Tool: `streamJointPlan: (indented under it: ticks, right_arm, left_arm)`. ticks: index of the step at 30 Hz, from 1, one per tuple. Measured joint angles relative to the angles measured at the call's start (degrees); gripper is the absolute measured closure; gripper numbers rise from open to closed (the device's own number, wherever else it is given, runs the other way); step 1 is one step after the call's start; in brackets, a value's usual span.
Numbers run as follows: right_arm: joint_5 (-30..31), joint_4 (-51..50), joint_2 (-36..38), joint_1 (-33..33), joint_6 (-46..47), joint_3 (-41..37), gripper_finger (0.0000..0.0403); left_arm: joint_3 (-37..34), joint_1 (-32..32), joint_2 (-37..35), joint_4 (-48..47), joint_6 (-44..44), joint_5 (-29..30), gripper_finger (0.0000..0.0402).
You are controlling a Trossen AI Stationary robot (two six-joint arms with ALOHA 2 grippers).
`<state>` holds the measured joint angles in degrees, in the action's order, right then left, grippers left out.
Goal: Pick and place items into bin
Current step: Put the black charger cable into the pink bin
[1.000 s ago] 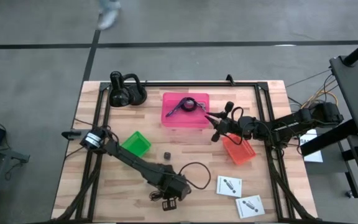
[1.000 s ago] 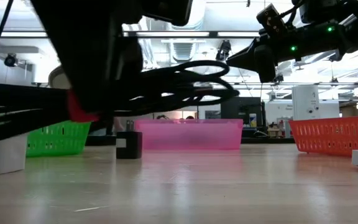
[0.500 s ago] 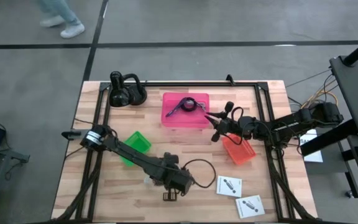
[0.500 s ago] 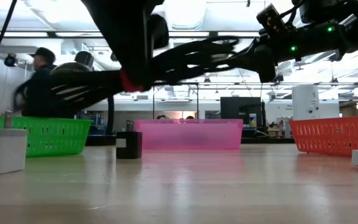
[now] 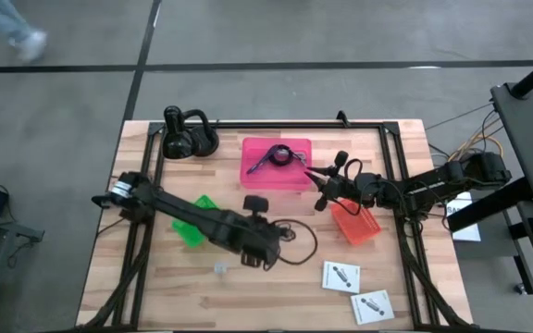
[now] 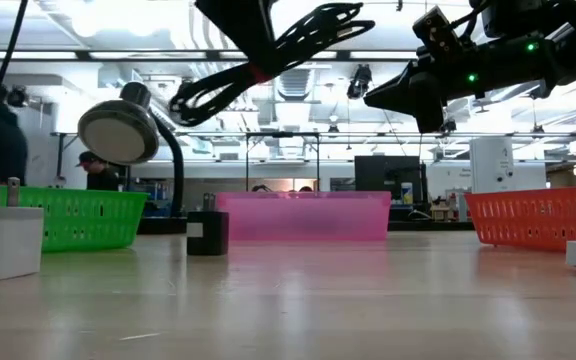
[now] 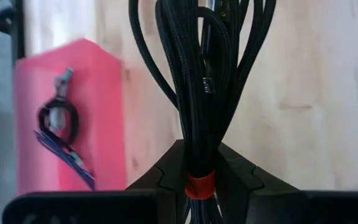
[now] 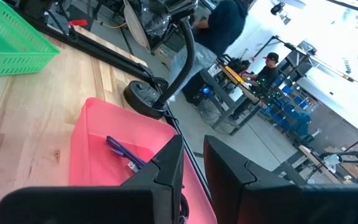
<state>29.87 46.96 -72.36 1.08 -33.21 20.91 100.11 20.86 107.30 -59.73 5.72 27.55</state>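
Observation:
My left gripper [image 7: 199, 155] is shut on the black coiled cable [image 5: 296, 242], held high above the middle of the table, near the pink bin [image 5: 276, 165]. In the bin lies the purple cable [image 5: 274, 157]. The tiny dark cube [image 6: 208, 232] stands on the wood; in the high view my left arm hides it. A small white plug [image 5: 218, 269] rests on the table near the front. Two flat white packets [image 5: 340, 276] [image 5: 372, 305] lie at the front right. My right gripper [image 5: 322, 190] is shut and hovers level beside the bin's right end. My left gripper pinches the cable's bundled strands between its two fingers, right at the red tie [image 7: 199, 183]. The fingers slant downward from the table's left side and cross the bundle. The loops [image 6: 313, 25] stick out on both sides of the fingers, lifted clear of the table.
A green basket [image 5: 192, 217] sits partly under my left arm. An orange basket [image 5: 354, 222] stands below my right gripper. A black desk lamp [image 5: 185, 137] is at the far left corner. Bare wood lies along the front edge.
My left gripper has risen and moved from the near edge toward the far edge and the pink bin, rolling its wrist as it went. The black cable has gone up with it and now hangs much higher over the table.

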Motion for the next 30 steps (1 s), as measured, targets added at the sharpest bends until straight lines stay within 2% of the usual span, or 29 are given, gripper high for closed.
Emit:
streamJointPlan:
  ticks: [6,11,15,20,24,30]
  right_arm:
    - [0.02,-0.02,0.0,0.0,0.0,-0.02,0.0351]
    - [0.09,-0.11,0.0,0.0,-0.01,-0.02,0.0351]
    - [0.11,-0.05,0.0,-0.05,-0.02,-0.02,0.0351]
    - [0.1,-0.08,0.0,-0.42,0.0,-0.02,0.0351]
    - [-0.14,-0.04,0.0,-0.7,0.07,-0.04,0.0351]
    - [-0.33,-0.02,0.0,-1.22,0.24,-0.04,0.0351]
  left_arm:
    - [-4.58,-5.19,-3.76,5.54,-7.59,0.04,0.0357]
    - [-10.53,-10.02,-9.25,10.27,-10.68,0.02,0.0357]
    - [-18.24,-15.13,-14.79,22.66,-15.19,-1.04,0.0357]
    - [-28.43,-21.11,-19.88,40.56,-21.58,-7.7,0.0357]
    - [-34.29,-25.13,-21.47,48.38,-23.01,-8.03,0.0357]
    - [-39.19,-30.33,-20.31,56.56,-23.02,-9.82,0.0357]
